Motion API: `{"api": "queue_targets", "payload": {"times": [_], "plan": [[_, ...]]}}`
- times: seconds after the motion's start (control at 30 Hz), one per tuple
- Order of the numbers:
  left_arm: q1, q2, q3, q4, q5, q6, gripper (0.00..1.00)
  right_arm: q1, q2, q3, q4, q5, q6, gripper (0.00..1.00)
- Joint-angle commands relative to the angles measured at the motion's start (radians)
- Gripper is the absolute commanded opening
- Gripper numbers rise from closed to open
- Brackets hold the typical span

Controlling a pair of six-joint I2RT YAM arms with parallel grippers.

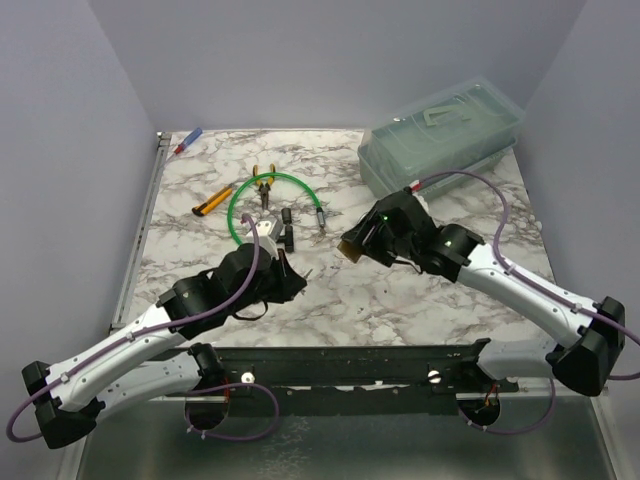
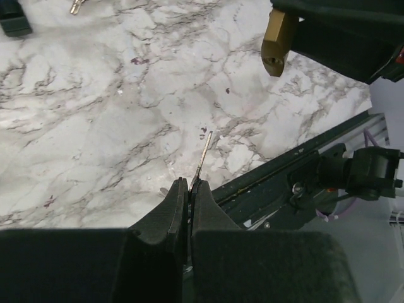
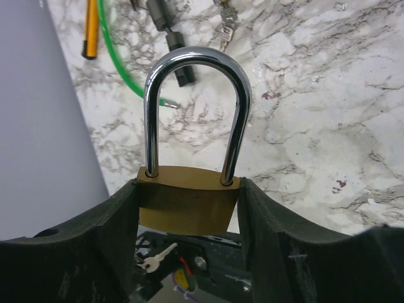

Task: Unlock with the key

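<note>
left gripper [image 2: 188,188] pinches our key [image 2: 204,155], blade pointing ahead, while the padlock [image 2: 276,44] we clamp in the right gripper [image 3: 189,189] lies ahead-right of its tip, apart.

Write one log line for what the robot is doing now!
left gripper: shut on key | right gripper: shut on padlock, shackle closed | key and padlock: apart | key not yet inserted
</note>
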Motion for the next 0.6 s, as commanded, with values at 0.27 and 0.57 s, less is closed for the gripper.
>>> {"api": "queue_targets", "payload": {"times": [0.27,0.57], "plan": [[-0.005,0.022,0.02,0.195,0.184,0.02,0.0,-0.206,0.037,0.105,0.011,-0.569,-0.057,0.0],[-0.005,0.046,-0.011,0.26,0.249,0.01,0.0,-0.207,0.052,0.117,0.021,-0.654,-0.098,0.0]]}}
